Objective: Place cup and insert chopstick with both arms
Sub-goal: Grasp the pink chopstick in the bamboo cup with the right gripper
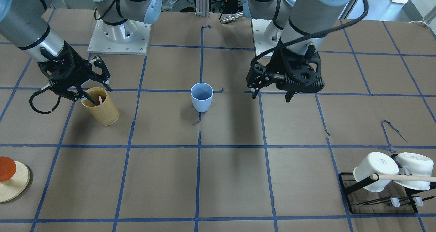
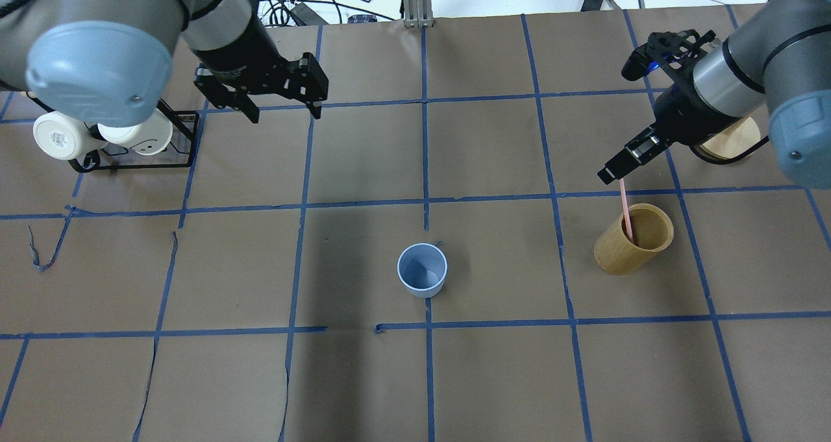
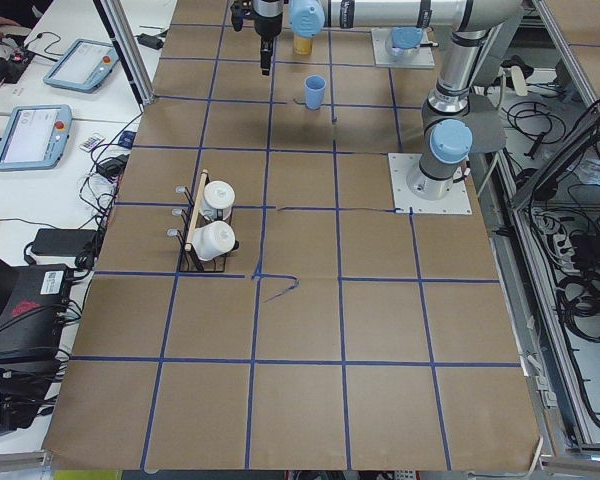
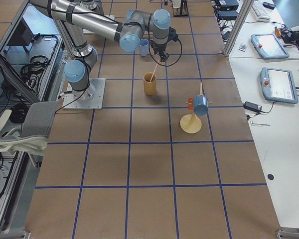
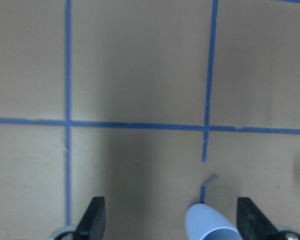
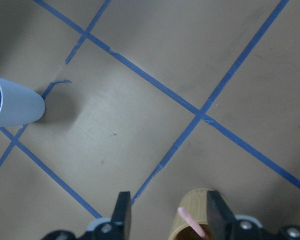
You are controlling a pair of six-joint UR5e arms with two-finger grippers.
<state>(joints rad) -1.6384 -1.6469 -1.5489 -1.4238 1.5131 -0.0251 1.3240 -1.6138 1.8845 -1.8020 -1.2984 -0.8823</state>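
- Six views in, judged the step in hand as the pick for the insert; took the placing half as still to come.
- Right wrist: saw right gripper (image 6: 168, 217) parted, straddling pink chopstick (image 6: 190, 222) over bamboo holder (image 6: 200, 200), not yet pinched. Noted the stick nearer one finger; advised centring before closing.
- Left wrist: saw left gripper (image 5: 172, 220) wide and empty, with only the rim of blue cup (image 5: 205, 225) at the bottom edge.
- Overhead: found blue cup upright on the centre tape line (image 2: 426, 169), well apart from holder and from left gripper. Saw chopstick leaning out toward right gripper; advised lifting along that lean until past the rim, to avoid tipping the holder.
- Front: saw fingertips at holder rim; advised gripping high, leaving length for the cup.
- Side views: too small to read the jaws.
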